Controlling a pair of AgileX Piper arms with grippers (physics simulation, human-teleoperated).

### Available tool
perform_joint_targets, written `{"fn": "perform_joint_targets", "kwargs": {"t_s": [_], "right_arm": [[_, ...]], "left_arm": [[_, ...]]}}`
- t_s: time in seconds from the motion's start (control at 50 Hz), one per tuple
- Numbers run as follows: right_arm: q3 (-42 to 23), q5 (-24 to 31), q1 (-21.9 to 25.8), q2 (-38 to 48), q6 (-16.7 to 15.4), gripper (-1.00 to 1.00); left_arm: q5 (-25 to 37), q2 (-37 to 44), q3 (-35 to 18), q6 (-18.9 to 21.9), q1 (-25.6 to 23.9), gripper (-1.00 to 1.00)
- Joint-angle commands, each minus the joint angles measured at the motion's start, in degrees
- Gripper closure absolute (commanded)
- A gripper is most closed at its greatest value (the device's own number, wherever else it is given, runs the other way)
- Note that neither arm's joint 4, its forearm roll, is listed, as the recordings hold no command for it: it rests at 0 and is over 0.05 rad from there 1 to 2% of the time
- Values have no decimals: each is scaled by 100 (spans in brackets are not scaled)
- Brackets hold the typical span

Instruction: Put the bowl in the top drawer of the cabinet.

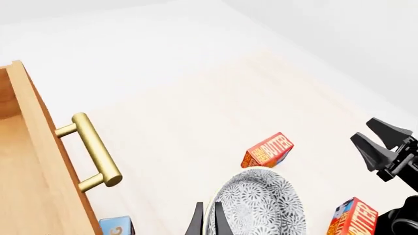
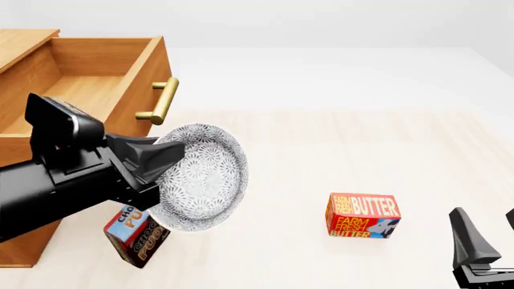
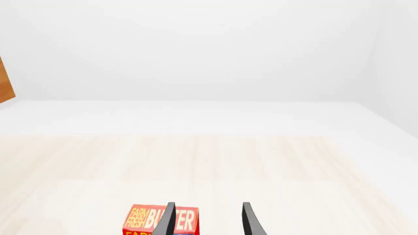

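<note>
Front view showed the black left gripper (image 2: pixel 165 158) clamped on the rim of the small round white ceramic bowl with a grey-blue floral pattern (image 2: pixel 201 177), held tilted on edge above the pale wooden table (image 2: pixel 337 144). Just behind and to the gripper's left stood the honey-brown wooden cabinet (image 2: pixel 20 247), its deep top drawer (image 2: pixel 76 90) pulled out and open, its brass bar handle (image 2: pixel 163 101) near the bowl's upper rim. Below the gripper, against the cabinet's foot, lay one blue and brown box (image 2: pixel 136 236), partly hidden by the arm. To the bowl's right, apart from it, sat a red butter box (image 2: pixel 363 215). The left wrist view showed two red butter boxes, one beyond the bowl and a second (image 1: pixel 353 218) beside the right arm. The black right gripper (image 3: pixel 207 220) hung low with its fingers spread apart and holding nothing, a butter box just ahead of them.
</note>
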Motion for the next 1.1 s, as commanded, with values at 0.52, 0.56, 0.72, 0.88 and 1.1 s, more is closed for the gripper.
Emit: {"fn": "perform_joint_targets", "kwargs": {"t_s": [0.52, 0.56, 0.72, 0.88, 1.1], "right_arm": [[0, 0, -1, 0, 0, -100], [0, 0, 0, 0, -1, -100], [0, 0, -1, 0, -1, -100], [0, 0, 1, 0, 0, -100], [0, 0, -2, -1, 0, -100]], "left_arm": [[376, -659, -493, 206, 340, 100], [386, -678, -508, 214, 357, 100], [461, -769, -650, 280, 518, 100], [572, -870, -840, 352, 642, 100], [630, -943, -1014, 454, 836, 100]]}}
